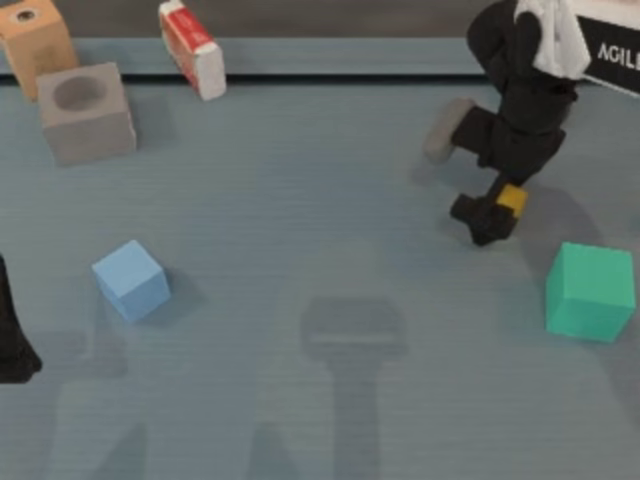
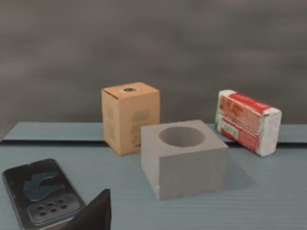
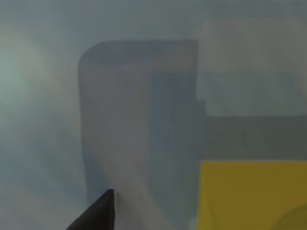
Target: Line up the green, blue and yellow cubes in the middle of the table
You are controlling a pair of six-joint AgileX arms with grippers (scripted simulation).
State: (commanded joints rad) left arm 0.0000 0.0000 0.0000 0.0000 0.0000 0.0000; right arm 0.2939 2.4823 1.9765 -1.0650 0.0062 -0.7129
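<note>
Top view, right tool point(image 1: 497, 213) open at half-hidden yellow cube point(image 1: 512, 197)

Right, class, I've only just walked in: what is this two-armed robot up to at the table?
The right gripper is open by the yellow cube, at the right of the table. The green cube sits nearby at the right edge, and the blue cube is far off on the left, so no line exists yet. The left arm is parked at the left edge.

A plain mustard-yellow cube point(image 3: 252, 194) fills the five o'clock corner above blurred grey-blue ribbed table point(image 3: 43, 105).
</note>
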